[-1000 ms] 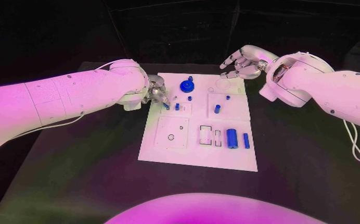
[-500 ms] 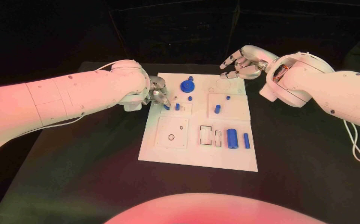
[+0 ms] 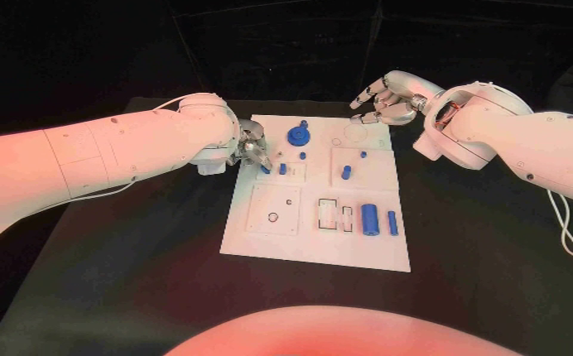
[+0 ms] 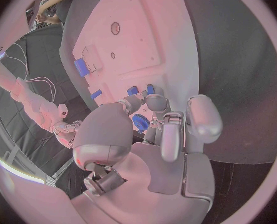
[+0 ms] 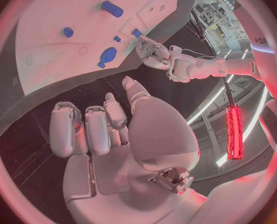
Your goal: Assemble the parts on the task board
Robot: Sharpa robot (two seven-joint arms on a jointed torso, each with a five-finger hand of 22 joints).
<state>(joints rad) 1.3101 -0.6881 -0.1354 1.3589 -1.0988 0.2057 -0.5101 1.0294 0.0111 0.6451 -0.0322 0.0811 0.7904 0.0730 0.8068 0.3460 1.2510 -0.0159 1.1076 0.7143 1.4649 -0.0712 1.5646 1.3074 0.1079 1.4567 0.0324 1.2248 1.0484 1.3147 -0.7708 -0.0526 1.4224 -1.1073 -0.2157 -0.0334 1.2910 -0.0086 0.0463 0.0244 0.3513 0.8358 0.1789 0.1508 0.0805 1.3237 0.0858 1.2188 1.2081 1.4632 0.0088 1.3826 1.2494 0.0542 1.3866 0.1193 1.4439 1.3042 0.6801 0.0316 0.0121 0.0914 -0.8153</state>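
I see the white task board (image 3: 313,240) in the middle of the frame, with small blue parts (image 3: 369,219) on it. My left hand (image 3: 250,151) pinches a little blue peg (image 3: 264,169) at the board's upper left. My right hand (image 3: 384,101), upper right, holds nothing, fingers curled loosely apart.

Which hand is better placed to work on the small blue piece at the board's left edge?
Left. The left hand has its fingertips at that small blue piece; the right hand hovers beyond the task board's far right corner, holding nothing.
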